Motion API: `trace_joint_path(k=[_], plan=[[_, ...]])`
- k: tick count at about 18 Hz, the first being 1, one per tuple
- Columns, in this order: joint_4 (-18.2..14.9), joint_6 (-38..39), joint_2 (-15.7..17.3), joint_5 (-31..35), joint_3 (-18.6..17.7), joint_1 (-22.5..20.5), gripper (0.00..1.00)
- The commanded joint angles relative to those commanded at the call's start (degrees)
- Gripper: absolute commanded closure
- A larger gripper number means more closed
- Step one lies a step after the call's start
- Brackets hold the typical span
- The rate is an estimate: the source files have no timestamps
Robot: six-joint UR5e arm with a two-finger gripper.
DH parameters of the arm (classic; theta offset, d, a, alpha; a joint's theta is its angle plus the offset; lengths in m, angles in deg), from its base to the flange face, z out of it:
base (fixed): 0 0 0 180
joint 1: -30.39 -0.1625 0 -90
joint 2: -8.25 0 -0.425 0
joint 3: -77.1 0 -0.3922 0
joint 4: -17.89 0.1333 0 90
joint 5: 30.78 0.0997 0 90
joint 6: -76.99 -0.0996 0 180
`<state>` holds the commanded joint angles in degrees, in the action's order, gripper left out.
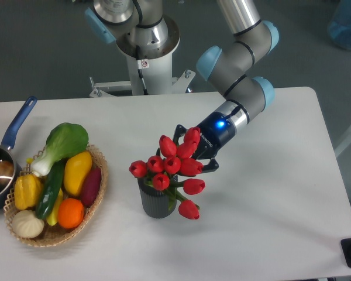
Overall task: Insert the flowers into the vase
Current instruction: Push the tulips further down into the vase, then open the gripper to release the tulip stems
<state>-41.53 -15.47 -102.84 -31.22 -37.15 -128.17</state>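
The flowers (171, 165), a bunch of red tulips with green stems, stand tilted over the vase (157, 202), their stems reaching into its mouth. The vase is a dark ribbed cylinder near the middle of the table, and the buds spread wider than it and hide its rim. My gripper (194, 150) comes in from the upper right. Its black fingers (179, 130) sit on either side of the bunch and are shut on it. The buds hide the fingertips.
A wicker basket (98, 186) of vegetables and fruit lies to the left of the vase. A blue-handled pot (10, 138) sits at the far left edge. The robot base (147, 47) stands behind the table.
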Motion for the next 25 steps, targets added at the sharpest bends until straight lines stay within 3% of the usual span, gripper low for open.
trace_joint_path(k=[12,13,18,19,20,21,25], plan=[[0.0,-3.9,0.8,0.1,-2.8,-0.1,0.97],[0.0,-4.7,0.7,0.1,-2.8,0.0,0.87],[0.0,-7.7,0.6,0.2,-3.3,0.0,0.65],[0.0,-7.7,0.6,0.2,-3.3,-0.1,0.50],[0.0,-7.7,0.6,0.1,-3.3,-0.2,0.30],[0.0,-7.7,0.6,0.1,-3.3,-0.2,0.00],[-0.1,-7.6,0.6,0.1,-3.2,-0.4,0.00]])
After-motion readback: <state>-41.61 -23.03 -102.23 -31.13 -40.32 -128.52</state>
